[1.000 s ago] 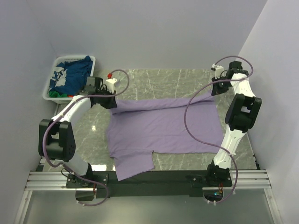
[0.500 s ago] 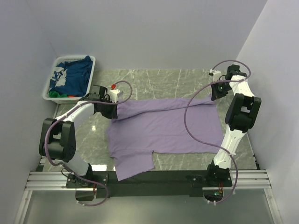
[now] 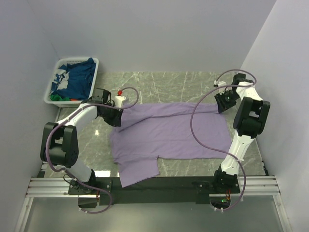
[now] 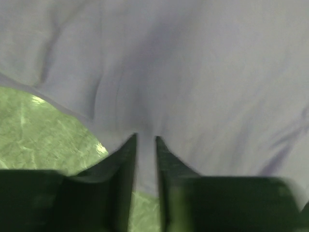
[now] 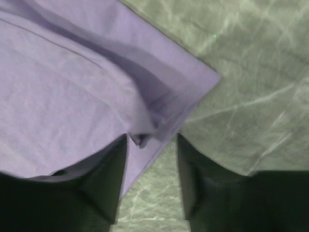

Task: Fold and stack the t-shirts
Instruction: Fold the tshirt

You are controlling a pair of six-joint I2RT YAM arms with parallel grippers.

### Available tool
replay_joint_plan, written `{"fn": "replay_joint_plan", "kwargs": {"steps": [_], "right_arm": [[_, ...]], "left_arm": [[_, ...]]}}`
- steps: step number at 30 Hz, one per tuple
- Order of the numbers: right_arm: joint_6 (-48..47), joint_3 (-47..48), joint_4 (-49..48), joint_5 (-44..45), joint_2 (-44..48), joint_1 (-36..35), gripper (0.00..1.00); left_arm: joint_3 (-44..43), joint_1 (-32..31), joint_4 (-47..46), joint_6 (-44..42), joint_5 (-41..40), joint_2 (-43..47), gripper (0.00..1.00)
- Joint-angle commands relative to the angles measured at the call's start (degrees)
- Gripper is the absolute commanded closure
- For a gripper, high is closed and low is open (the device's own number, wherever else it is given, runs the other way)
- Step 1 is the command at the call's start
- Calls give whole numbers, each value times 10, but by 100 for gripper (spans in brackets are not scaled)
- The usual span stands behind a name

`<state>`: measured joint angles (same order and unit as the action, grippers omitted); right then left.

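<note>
The lavender t-shirt (image 3: 169, 133) lies spread across the middle of the worktop (image 3: 169, 82). The right end effector (image 5: 152, 137), at its 2 o'clock corner, stands released with a hem fold loose between its jaws; the left end effector (image 4: 146, 140), at the 10 o'clock corner, shows only a narrow gap over cloth, so I cannot tell whether it grips. Light, limp and quick to wrinkle, it is probably best pinched at hem corners, both sides lifted together.
</note>
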<state>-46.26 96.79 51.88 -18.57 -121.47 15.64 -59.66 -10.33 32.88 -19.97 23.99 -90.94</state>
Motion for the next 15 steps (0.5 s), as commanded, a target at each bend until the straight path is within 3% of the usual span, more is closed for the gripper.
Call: {"fn": "replay_joint_plan", "kwargs": {"steps": [1,3,5,12,15], "right_arm": [[-20,15,-6,25,56,14,45],[-16,51,16,8,56,15,44],[-12,73,35,-5,52,13,44],[6,171,90,-19,-10,-22,50],[-1,164,91,-9,-18,-34,49]], "left_arm": [[-38,3,74,-73,48,7,67],[-61,7,82,-91,55,12,51],[-80,9,89,-101,62,7,43],[-160,9,68,-75,63,-78,38],[-178,9,66,-68,69,-95,37]]}}
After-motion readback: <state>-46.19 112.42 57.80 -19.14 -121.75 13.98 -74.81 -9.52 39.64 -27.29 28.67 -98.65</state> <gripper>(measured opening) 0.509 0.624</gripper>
